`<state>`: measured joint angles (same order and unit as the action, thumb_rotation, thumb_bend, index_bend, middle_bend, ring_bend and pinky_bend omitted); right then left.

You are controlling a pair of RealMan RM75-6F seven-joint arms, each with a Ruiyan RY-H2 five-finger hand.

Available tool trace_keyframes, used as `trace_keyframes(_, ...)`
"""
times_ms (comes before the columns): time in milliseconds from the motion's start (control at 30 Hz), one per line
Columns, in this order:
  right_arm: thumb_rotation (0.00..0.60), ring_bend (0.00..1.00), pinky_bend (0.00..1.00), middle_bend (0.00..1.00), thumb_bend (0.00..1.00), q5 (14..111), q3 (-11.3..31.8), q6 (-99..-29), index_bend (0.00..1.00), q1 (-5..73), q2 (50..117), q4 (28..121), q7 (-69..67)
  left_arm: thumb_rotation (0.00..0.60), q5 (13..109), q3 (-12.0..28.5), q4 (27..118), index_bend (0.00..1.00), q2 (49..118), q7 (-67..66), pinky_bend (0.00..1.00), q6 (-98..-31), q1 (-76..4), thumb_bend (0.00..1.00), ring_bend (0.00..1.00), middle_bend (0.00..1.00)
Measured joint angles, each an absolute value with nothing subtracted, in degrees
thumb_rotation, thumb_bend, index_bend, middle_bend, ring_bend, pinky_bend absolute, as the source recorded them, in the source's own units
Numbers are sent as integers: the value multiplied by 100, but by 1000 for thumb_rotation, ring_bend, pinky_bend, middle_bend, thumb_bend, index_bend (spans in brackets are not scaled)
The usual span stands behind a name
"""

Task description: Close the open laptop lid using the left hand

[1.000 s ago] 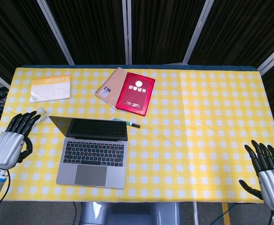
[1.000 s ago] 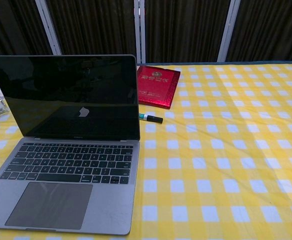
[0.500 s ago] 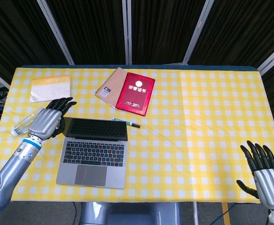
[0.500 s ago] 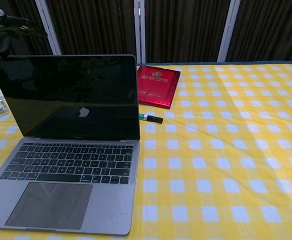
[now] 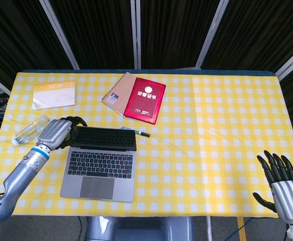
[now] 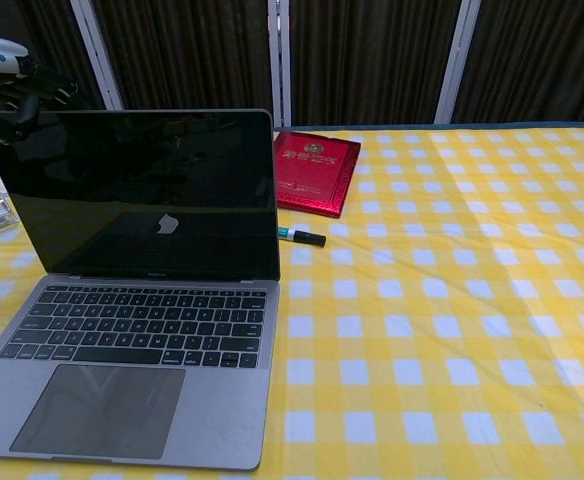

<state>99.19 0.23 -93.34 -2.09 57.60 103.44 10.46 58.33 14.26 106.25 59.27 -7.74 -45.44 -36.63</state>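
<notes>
The grey laptop [image 5: 101, 160] [image 6: 132, 330] stands open on the yellow checked table, its dark screen upright and facing me. My left hand [image 5: 57, 131] [image 6: 12, 85] is at the lid's top left corner, its fingers curled over the upper edge from behind. Whether the fingers touch the lid I cannot tell. My right hand [image 5: 283, 183] hovers at the table's near right corner with its fingers spread and nothing in it.
Behind the laptop lie a red booklet [image 5: 145, 100] [image 6: 315, 172] on a spiral notebook [image 5: 115, 93], and a small marker pen [image 5: 139, 132] [image 6: 302, 236]. A clear plastic bottle [image 5: 30, 129] lies left of my left hand. A yellow-white paper pad [image 5: 54, 94] sits far left.
My left hand has moved from beside the table's left edge to the laptop lid's top left corner and lowered its fingers onto the edge. The lid stands at the same angle.
</notes>
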Motion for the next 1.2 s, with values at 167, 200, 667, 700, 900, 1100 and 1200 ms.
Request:
trace_keyframes(167, 600, 0, 0, 0, 0, 9927, 18, -9336, 17, -209, 5764, 10354, 1045, 600, 5775, 1370, 10802, 312, 5687, -457, 276, -4327, -3636, 1000, 218, 235)
trace_keyframes(200, 600, 0, 0, 0, 0, 9923, 18, -9336, 17, -209, 5765, 10355, 1045, 600, 5786, 1364, 10839, 312, 5626, -382, 276, -4293, -3623, 1000, 218, 235)
trace_keyframes(667, 600, 0, 0, 0, 0, 9931, 27, -9417, 17, -236, 5731, 10380, 1001, 600, 7154, 1167, 11276, 312, 5051, 743, 277, -4394, -3108, 1000, 218, 235)
trace_keyframes(700, 600, 0, 0, 0, 0, 9935, 28, -9424, 17, -238, 5728, 10381, 997, 600, 7294, 1139, 11287, 312, 5024, 850, 277, -4414, -3069, 1000, 218, 235)
trace_keyframes(900, 600, 0, 0, 0, 0, 9945, 30, -9458, 17, -254, 5726, 10389, 1007, 600, 8084, 883, 11299, 312, 4830, 1474, 277, -4497, -2867, 1000, 218, 235)
trace_keyframes(1100, 600, 0, 0, 0, 0, 9950, 30, -9481, 17, -267, 5724, 10398, 1011, 600, 8606, 619, 11218, 313, 4790, 1935, 277, -4529, -2793, 1000, 218, 235)
trace_keyframes(1200, 600, 0, 0, 0, 0, 9958, 30, -9487, 17, -269, 5724, 10400, 1016, 600, 8902, 466, 11146, 314, 4810, 2074, 277, -4580, -2763, 1000, 218, 235)
